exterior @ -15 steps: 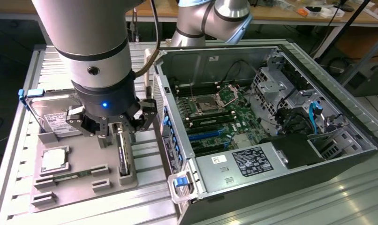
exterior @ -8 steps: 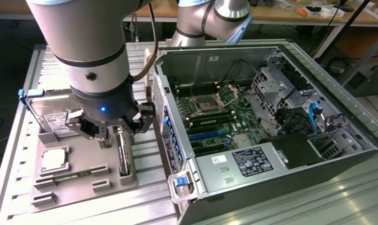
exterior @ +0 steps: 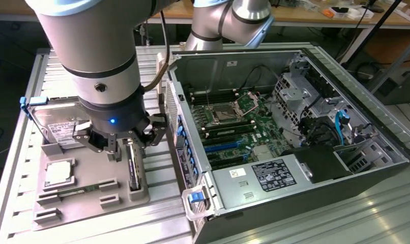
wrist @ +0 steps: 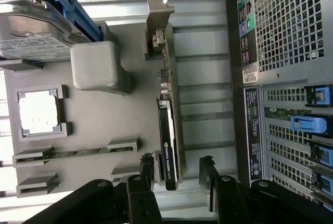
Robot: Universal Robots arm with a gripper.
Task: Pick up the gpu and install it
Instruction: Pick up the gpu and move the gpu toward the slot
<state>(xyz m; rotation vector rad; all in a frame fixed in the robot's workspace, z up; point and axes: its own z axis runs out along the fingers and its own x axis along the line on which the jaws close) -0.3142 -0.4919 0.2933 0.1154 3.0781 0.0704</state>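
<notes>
Grey plastic makes up the parts tray [exterior: 89,203] that lies beside the open computer case [exterior: 212,66], and the gpu [wrist: 169,130] stands in it on its long edge, slotted upright into a holder. I see the card's long axis running parallel to the side wall of the case. Its silver end bracket [wrist: 156,21] points toward the end of the tray where the hard drive [exterior: 59,129] sits in its blue frame. Its other end points toward the end with the memory stick [wrist: 73,154]. The black shroud face is turned toward the processor chip [wrist: 39,112]. The thin green board edge is on the side nearer the case.

From my seat the gripper [wrist: 177,174] hangs over the card with its jaws partly open and the card's top edge between them. In the wrist view one black finger [wrist: 147,169] is on the shroud side and the other on the board side. Both stand apart from the card, so it is straddled, not grasped. In the exterior view the arm's wrist covers the bracket end of the card, and the rest shows below the fingers. Inside the case, on the exterior view's right, the motherboard [exterior: 235,127] lies exposed.
</notes>
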